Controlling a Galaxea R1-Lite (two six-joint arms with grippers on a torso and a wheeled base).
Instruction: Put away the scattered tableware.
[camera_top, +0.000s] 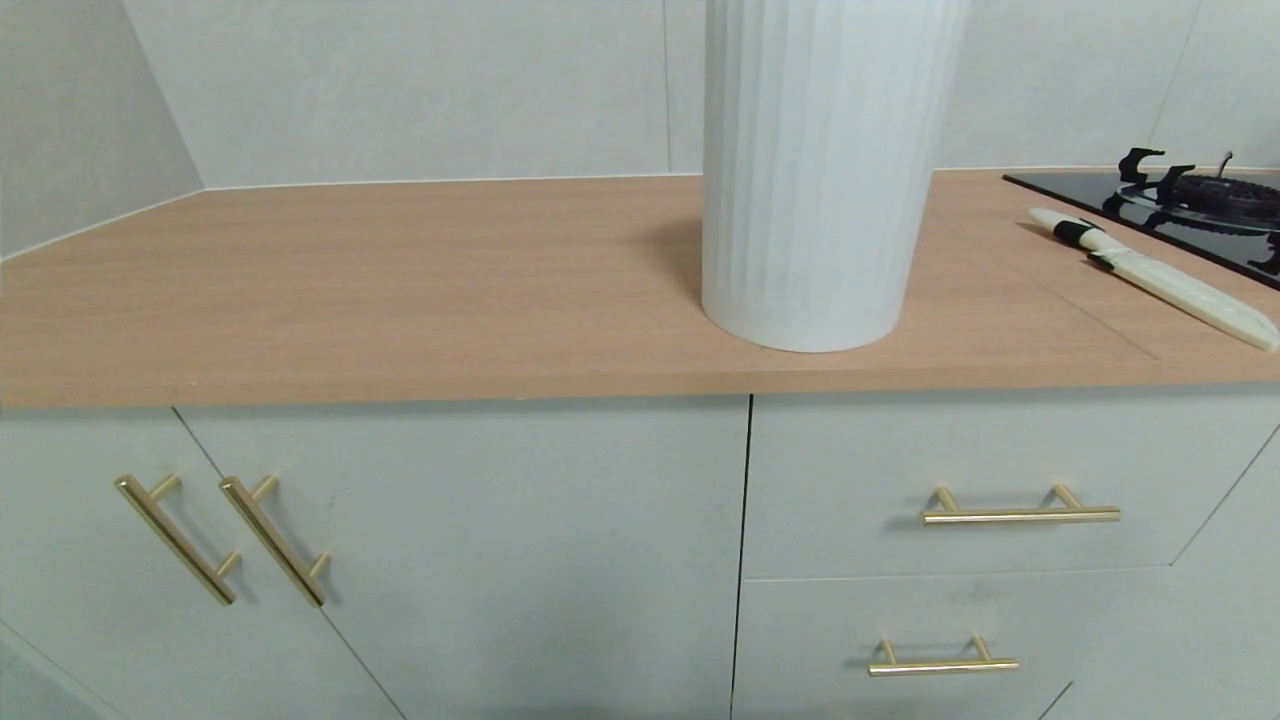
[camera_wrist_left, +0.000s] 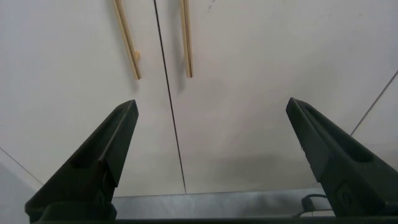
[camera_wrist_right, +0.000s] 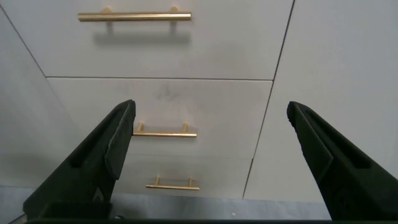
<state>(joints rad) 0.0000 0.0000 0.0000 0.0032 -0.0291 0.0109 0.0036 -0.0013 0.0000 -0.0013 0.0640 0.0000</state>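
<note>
wooden counter (camera_top: 400, 290): knife (camera_top: 1160, 280) lies diagonal, blade pointing front-right.

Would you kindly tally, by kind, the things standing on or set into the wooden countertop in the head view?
white ribbed container: 1
knife: 1
gas hob: 1
Total: 3

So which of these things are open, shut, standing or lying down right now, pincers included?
White ribbed container: upright on the counter.
Knife: lying flat beside the hob.
Cupboard doors: shut.
Drawers: shut.
Gas burner: no flame visible.
Left pincer: open, empty.
Right pincer: open, empty.
</note>
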